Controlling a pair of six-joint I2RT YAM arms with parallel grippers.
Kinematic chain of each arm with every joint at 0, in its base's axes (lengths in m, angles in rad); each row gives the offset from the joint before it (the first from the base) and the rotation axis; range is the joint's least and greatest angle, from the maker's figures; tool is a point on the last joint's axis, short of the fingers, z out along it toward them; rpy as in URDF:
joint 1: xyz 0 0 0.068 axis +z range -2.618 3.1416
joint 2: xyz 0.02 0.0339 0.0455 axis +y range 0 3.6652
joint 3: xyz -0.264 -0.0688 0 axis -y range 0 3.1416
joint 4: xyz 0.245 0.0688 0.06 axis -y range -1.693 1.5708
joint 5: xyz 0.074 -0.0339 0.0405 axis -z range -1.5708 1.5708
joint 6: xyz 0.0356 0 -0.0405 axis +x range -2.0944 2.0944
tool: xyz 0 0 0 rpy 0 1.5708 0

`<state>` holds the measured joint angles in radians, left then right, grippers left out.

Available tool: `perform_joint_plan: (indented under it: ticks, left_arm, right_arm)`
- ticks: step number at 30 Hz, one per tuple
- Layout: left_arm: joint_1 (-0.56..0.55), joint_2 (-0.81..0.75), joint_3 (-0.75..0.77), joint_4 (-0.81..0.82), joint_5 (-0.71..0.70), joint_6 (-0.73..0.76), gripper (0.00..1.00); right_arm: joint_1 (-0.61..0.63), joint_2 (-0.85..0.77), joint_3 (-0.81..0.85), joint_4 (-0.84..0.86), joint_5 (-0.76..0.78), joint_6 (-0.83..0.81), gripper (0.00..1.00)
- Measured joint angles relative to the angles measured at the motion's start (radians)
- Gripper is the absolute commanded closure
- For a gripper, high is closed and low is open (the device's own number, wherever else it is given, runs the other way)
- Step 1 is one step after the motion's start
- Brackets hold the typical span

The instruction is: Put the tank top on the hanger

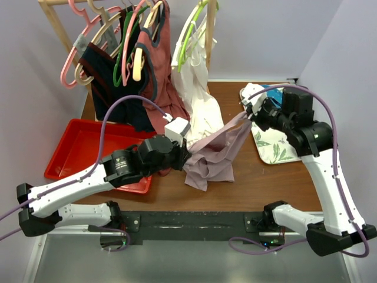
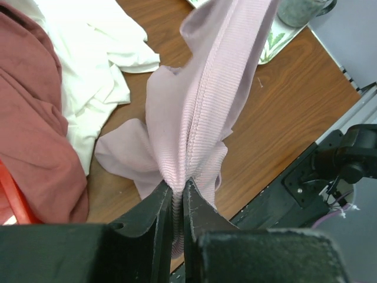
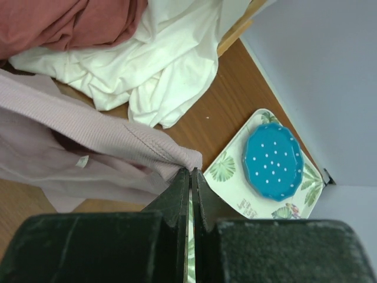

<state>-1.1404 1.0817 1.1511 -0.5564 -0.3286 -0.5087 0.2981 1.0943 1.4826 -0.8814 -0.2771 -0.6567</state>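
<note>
The pale mauve tank top (image 1: 213, 152) hangs stretched between my two grippers above the wooden table. My left gripper (image 1: 186, 155) is shut on a bunched ribbed seam of the tank top (image 2: 200, 100), with fabric pinched between its jaws (image 2: 177, 190). Up and to the right, my right gripper (image 1: 250, 115) is shut on a hemmed corner of the tank top (image 3: 88, 127), gripped right at its tips (image 3: 191, 172). The salmon-pink hanger (image 1: 75, 52) hangs on the rack at the far left, well away from both grippers.
A wooden rack (image 1: 54, 23) at the back holds several hangers, a rust-red tank top (image 1: 158, 65), a lime-green hanger (image 1: 191, 29) and a white garment (image 1: 199, 103) spilling onto the table. A red tray (image 1: 68, 150) lies left. A leaf-patterned tray (image 1: 275, 148) carries a blue plate (image 3: 273, 160).
</note>
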Motion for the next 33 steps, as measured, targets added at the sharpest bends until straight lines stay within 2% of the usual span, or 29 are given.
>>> perform_joint_plan:
  ticks: [4,7,9,11,13,15,16,17,19,20,22,23,26,29,33]
  left_arm:
    - [0.008,-0.018,0.000,-0.012,0.006,0.029,0.88]
    - [0.011,-0.054,-0.004,-0.011,0.011,0.044,0.83]
    - [0.013,-0.094,-0.032,0.000,0.031,0.049,0.74]
    - [0.013,-0.131,-0.101,0.039,0.058,0.047,0.70]
    - [0.014,-0.162,-0.223,0.100,0.104,0.027,0.67]
    - [0.015,-0.163,-0.372,0.174,0.165,-0.003,0.56]
    - [0.014,-0.143,-0.446,0.220,0.195,-0.023,0.43]
    - [0.014,-0.116,-0.497,0.246,0.217,-0.032,0.36]
    - [0.014,-0.040,-0.590,0.272,0.252,-0.062,0.26]
    - [0.014,-0.014,-0.609,0.271,0.256,-0.072,0.25]
    - [0.015,0.018,-0.615,0.250,0.249,-0.085,0.23]
    - [0.016,0.015,-0.607,0.240,0.241,-0.086,0.23]
    - [0.017,-0.036,-0.516,0.175,0.208,-0.074,0.23]
    - [0.019,-0.169,-0.367,0.125,0.190,-0.037,0.20]
    - [0.019,-0.333,-0.134,0.059,0.113,0.028,0.14]
  right_arm:
    - [-0.015,0.007,0.051,-0.021,-0.002,0.014,1.00]
    - [-0.023,0.001,0.044,-0.040,-0.025,-0.005,1.00]
    - [-0.024,-0.022,-0.027,-0.044,-0.053,-0.041,1.00]
    - [-0.024,-0.058,-0.161,-0.055,-0.075,-0.079,1.00]
    - [-0.024,-0.070,-0.298,-0.067,-0.093,-0.109,1.00]
    - [-0.024,-0.045,-0.436,-0.076,-0.116,-0.132,0.96]
    - [-0.024,-0.021,-0.495,-0.075,-0.126,-0.136,0.91]
    - [-0.024,0.009,-0.539,-0.077,-0.135,-0.137,0.75]
    - [-0.024,0.073,-0.589,-0.078,-0.145,-0.129,0.51]
    - [-0.024,0.108,-0.596,-0.079,-0.153,-0.128,0.33]
    - [-0.024,0.159,-0.591,-0.072,-0.168,-0.114,0.22]
    - [-0.024,0.178,-0.582,-0.071,-0.171,-0.111,0.12]
    - [-0.033,0.178,-0.536,-0.056,-0.185,-0.076,0.01]
    - [-0.080,0.128,-0.498,0.004,-0.223,-0.016,0.01]
    - [-0.174,0.076,-0.501,0.090,-0.391,0.053,0.02]
